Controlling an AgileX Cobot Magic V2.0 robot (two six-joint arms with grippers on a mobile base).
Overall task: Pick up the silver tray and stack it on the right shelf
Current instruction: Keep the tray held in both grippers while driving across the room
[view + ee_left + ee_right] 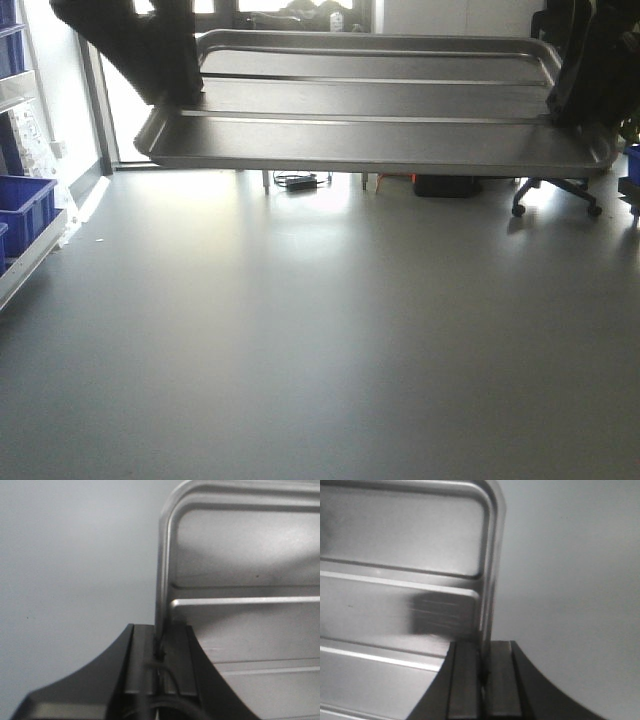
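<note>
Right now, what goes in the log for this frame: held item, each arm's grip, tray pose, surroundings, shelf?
held item: silver tray, two raised ridges along its base
left gripper: shut on the rim of the tray's left short end
right gripper: shut on the rim of the tray's right short end
tray pose: in the air above the grey floor, roughly level
surroundings: blue bins at left, office chair at right
right shelf: not in view

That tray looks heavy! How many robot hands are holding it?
2. The left gripper pinches the left end of the silver tray; the right gripper pinches its right end.
</note>
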